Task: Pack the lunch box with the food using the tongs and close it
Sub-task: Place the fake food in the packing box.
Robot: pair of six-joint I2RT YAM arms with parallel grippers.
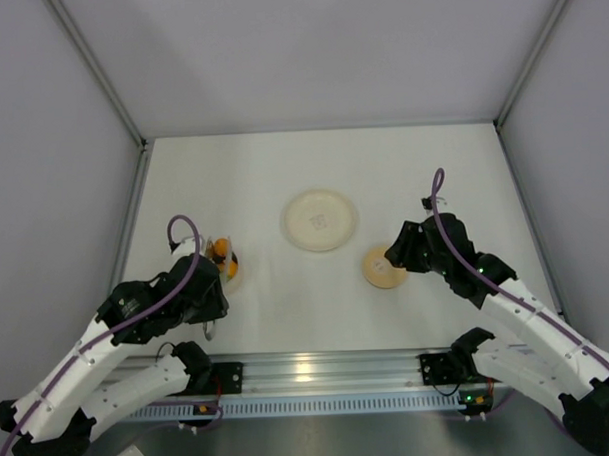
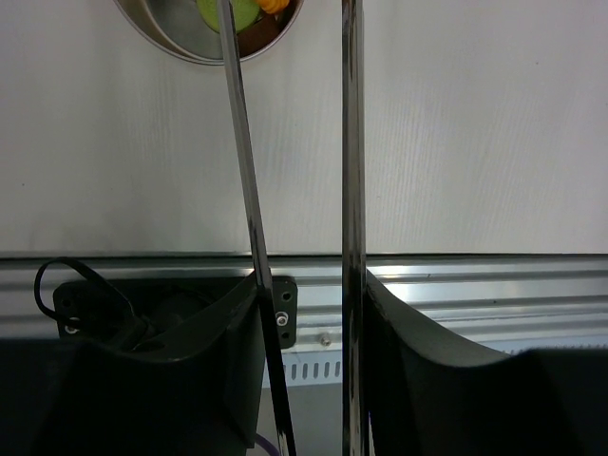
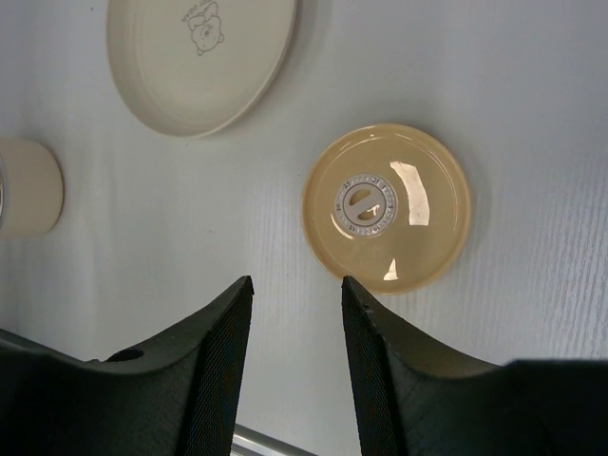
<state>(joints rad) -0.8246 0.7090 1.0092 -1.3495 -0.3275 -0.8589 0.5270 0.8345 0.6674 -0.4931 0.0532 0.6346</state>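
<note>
At the far left the left gripper [image 2: 312, 285] is closed on the tongs [image 2: 351, 190], one thin metal arm lying against each finger's inner face; the tongs point away toward the lunch box [image 2: 166, 33], which stands on the table [image 1: 282, 169] just beyond the gripper; whether their tips reach it cannot be told. One orange piece is still held between the tongs' tips; the rest of the food [image 2: 214, 9] lies inside the box, green and orange pieces showing against the steel wall. The tongs look stiff, springy and slick, so the hold probably belongs along the arms, as it is now, where a squeeze brings the tips together; too hard a squeeze could make them twist or slide between the fingers. The pieces look small and light, likely to roll or pop out of smooth tips.

In the middle sits the plate [image 1: 320, 219], well apart from the box; no pieces show on it, so the packing looks done or nearly so.

To its right the lid [image 3: 387, 207] lies flat on the table, glossy tan with a small grey round fitting at its centre. It looks light, rigid and slippery; lying flat, it offers only its thin rim, so a finger on either side of the edge seems the best hold. The right gripper [image 3: 296, 285] hangs just short of it, fingers apart and holding nothing.
</note>
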